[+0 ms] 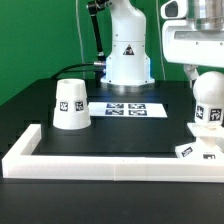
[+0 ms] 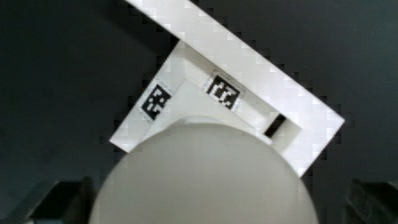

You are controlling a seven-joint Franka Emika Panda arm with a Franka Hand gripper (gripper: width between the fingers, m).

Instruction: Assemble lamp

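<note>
**Sam:** What is the gripper (image 2: 214, 200) doing?

**Mia:** In the wrist view its two dark fingers (image 2: 63, 198) are far apart. The bulb (image 2: 205, 170) sits right between them.

**Sam:** Are they squeezing it?

**Mia:** No. The fingers are blurry, but they do not press on the bulb's sides.

**Sam:** What does the bulb look like?

**Mia:** It is white, smooth and round on top, like an egg. In the exterior view it has a black-and-white square tag on its side.

**Sam:** Where is it?

**Mia:** It is near the front corner of the black table (image 1: 130, 135), on the exterior view's right. The base (image 1: 195, 151) is just below it. I cannot tell if the two touch.

**Sam:** And the base?

**Mia:** It is square and white, with tags on top. It lies close to the long white bar (image 1: 100, 163) along the front edge.

**Sam:** Where is the shade (image 1: 70, 103)?

**Mia:** It is well apart from them, near the edge on the exterior view's left. It is a white cone standing with its wide end down, and it has a tag on its side.

**Sam:** What is in the middle?

**Mia:** The marker board (image 1: 125, 108) is there. It is thin and flat, and it lies toward the back edge.
</note>
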